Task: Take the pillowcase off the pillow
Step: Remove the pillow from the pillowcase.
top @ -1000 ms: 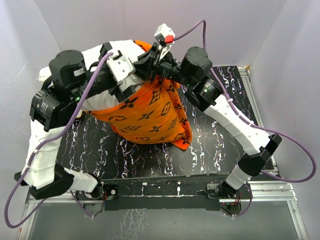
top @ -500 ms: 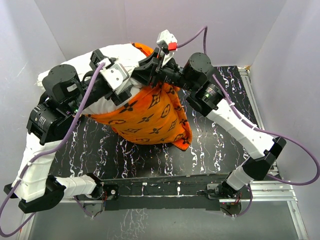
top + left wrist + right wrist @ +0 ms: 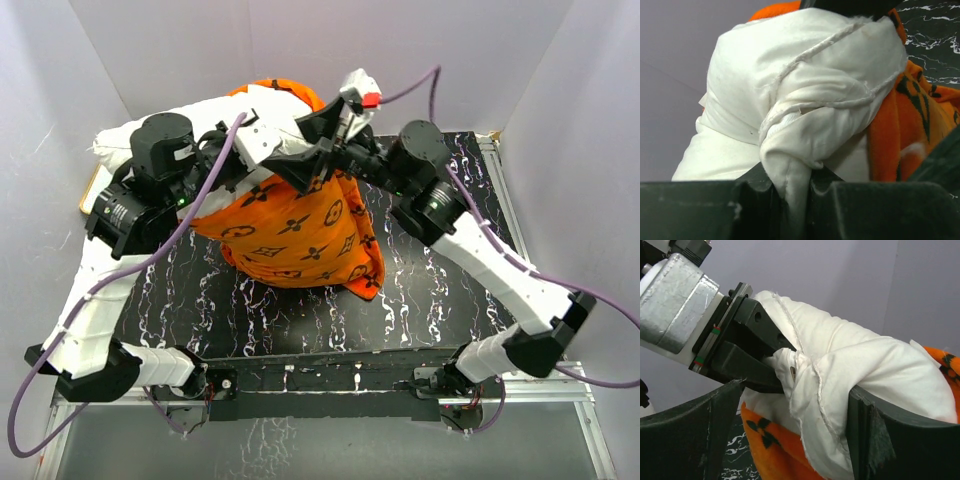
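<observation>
The white pillow [image 3: 200, 115] is lifted at the back left, its lower part still inside the orange pillowcase [image 3: 300, 230], which hangs down to the table. My left gripper [image 3: 290, 155] is shut on a bunched corner of the pillow [image 3: 805, 90]; in the left wrist view the fabric is pinched between its jaws [image 3: 791, 200], with the pillowcase [image 3: 895, 145] to the right. My right gripper [image 3: 318, 150] faces it from the right. In the right wrist view it is open [image 3: 795, 390], astride the pillow [image 3: 865, 370], with the left gripper [image 3: 772, 365] clamping the corner and the pillowcase [image 3: 770, 450] below.
The black marbled table [image 3: 450, 300] is boxed in by grey walls at the left, back and right. A small wood-framed board [image 3: 90, 190] lies at the left edge, partly under my left arm. Purple cables loop round both arms.
My left gripper has closed on the pillow's corner and my right gripper has opened off it. Both wrists shifted right, and the pillow now shows more at the back left.
</observation>
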Robot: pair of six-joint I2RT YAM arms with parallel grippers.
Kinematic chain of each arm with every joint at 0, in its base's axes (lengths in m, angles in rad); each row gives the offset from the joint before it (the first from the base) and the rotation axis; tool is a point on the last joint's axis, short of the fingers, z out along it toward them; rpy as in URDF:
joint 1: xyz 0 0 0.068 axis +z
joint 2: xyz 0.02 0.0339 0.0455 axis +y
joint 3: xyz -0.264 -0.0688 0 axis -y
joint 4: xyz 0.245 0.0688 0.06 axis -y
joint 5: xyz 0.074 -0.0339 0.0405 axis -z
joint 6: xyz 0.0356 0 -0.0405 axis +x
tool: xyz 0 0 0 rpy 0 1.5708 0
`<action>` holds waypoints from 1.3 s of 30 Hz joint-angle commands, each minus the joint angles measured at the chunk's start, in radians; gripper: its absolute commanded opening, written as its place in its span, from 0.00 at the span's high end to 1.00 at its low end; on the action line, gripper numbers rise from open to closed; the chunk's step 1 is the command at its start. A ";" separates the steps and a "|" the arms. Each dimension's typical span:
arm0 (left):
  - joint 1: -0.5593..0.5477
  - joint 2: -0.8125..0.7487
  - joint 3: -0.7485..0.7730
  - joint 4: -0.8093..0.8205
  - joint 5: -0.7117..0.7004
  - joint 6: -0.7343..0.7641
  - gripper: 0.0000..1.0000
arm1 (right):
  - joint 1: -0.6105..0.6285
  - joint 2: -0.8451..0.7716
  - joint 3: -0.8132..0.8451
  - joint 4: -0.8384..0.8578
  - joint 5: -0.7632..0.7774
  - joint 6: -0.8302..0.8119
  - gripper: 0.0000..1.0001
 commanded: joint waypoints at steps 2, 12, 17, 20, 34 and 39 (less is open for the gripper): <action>0.002 -0.003 -0.054 -0.025 0.000 -0.064 1.00 | -0.056 -0.177 -0.158 0.078 0.230 0.086 0.14; 0.002 0.017 0.124 -0.089 0.050 -0.133 1.00 | -0.274 -0.294 -0.406 0.015 0.258 0.263 0.12; 0.001 0.006 0.106 -0.085 0.052 -0.138 1.00 | -0.274 -0.223 -0.366 0.057 0.062 0.354 0.13; 0.002 -0.004 0.096 -0.076 0.051 -0.139 1.00 | -0.274 -0.194 -0.356 0.078 0.044 0.387 0.14; 0.002 -0.047 0.025 -0.013 0.012 -0.099 1.00 | -0.363 -0.354 -0.441 0.034 0.027 0.412 0.13; 0.002 -0.040 0.039 -0.020 0.014 -0.097 1.00 | -0.336 -0.293 -0.392 0.127 -0.062 0.497 0.13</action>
